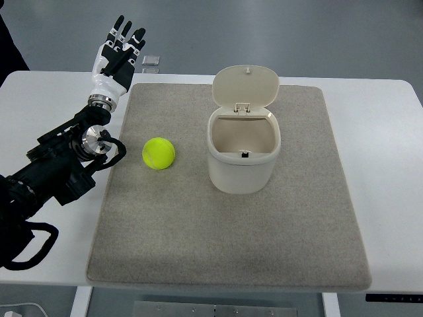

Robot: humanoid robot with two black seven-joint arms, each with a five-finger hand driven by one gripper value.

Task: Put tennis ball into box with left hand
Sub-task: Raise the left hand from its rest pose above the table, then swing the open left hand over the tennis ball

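**Left hand raised and empty, ball not yet picked up**

The left hand [119, 49] is sitting at the far left corner of the mat, over the white table [370, 105], with its fingers [128, 33] extended and spread, pointing away from the robot. It is holding nothing. Its arm is coming in from the lower left edge and running diagonally up across the table beside the mat. The right arm is not showing anywhere in the top view.

The tennis ball [158, 153] is lying on the grey mat [231, 238], nearer the robot than the hand and to its right, well apart from the fingers and close to the forearm's wrist joint. Nothing is touching it.

The box [243, 153], a small white bin, is standing upright on the mat to the right of the ball, near but not touching. Its hinged lid [245, 86] is standing open at the far side, so the opening is facing up and looks empty.

A small flat grey object [151, 61] is showing just beyond the table's far edge; too small to identify.

Judgement: the task is sitting at the reach stage, grasp not yet made. The next move is calling for the hand to come back toward the robot and down over the ball, closing around it, then lifting and carrying right over the bin's rim without knocking the lid.
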